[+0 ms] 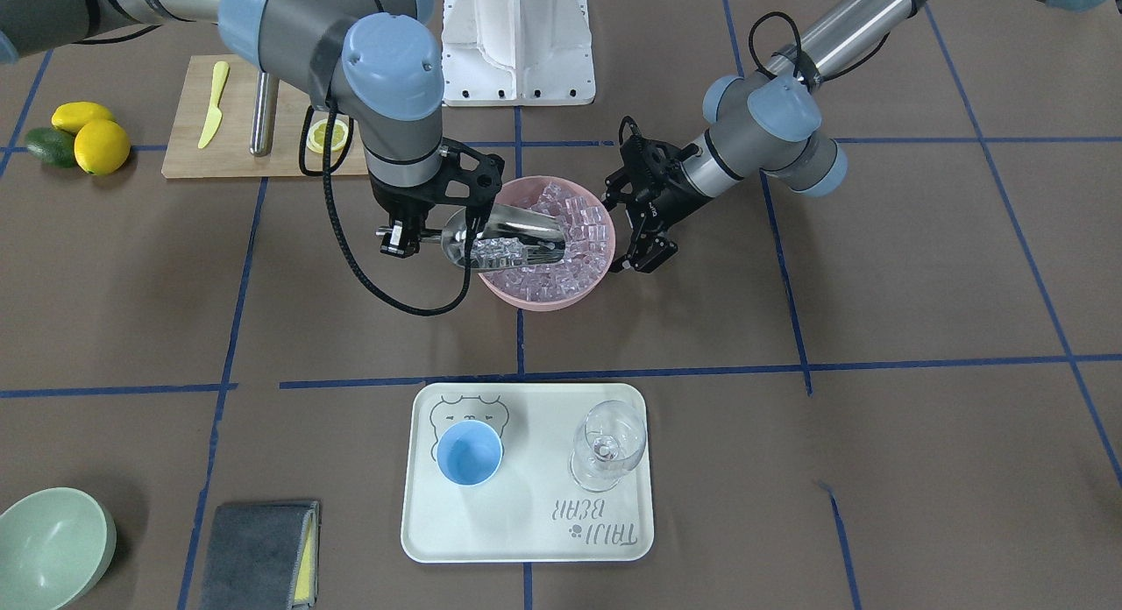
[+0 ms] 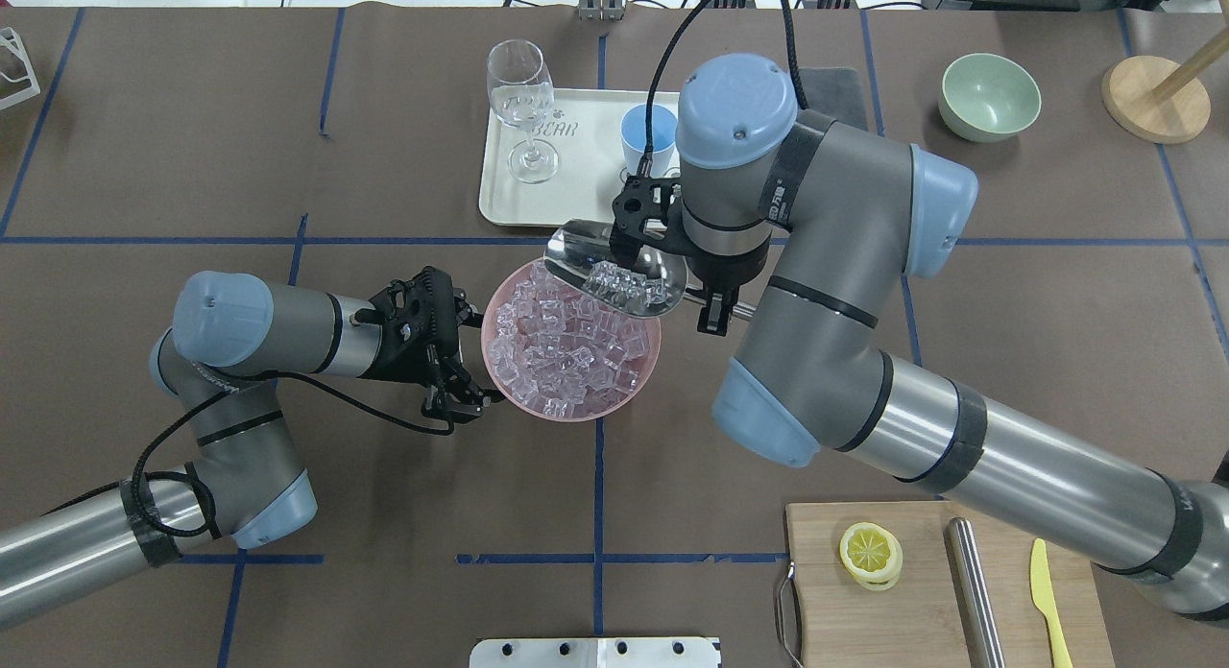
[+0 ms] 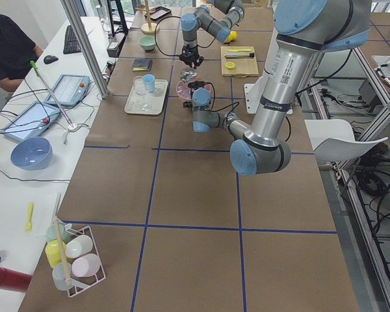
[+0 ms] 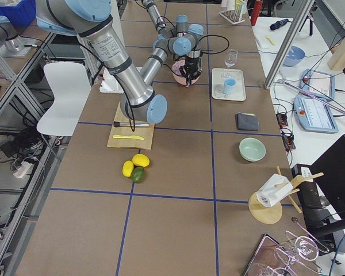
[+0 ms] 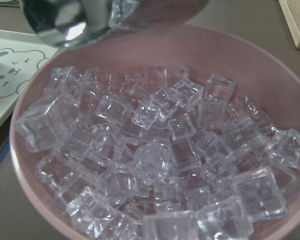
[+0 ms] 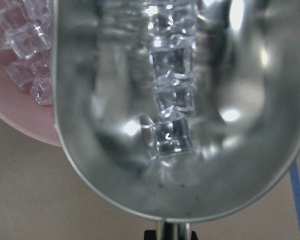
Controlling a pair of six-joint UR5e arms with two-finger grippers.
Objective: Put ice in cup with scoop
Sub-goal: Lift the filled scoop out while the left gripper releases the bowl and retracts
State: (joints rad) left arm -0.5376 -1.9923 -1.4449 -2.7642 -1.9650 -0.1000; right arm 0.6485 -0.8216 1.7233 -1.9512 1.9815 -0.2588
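Front-facing view: the right gripper (image 1: pixel 399 238) clamps the rod handle of the shiny silver metal scoop (image 1: pixel 504 237), which is loaded with clear ice cubes (image 1: pixel 495 252) over the pink bowl (image 1: pixel 543 301).
Overhead view: the left gripper (image 2: pixel 461 401), jaws parted, sits beside the bowl.
Likely next: carry level to the small light-blue cup (image 2: pixel 636 140), then tip.

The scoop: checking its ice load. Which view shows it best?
Right wrist-mounted: the scoop fills the frame, with a line of ice down its trough. Overhead exterior shows it loaded above the pink bowl. Front-facing shows it smaller, over the bowl. The left wrist view shows only its underside, and both side views show it tiny.
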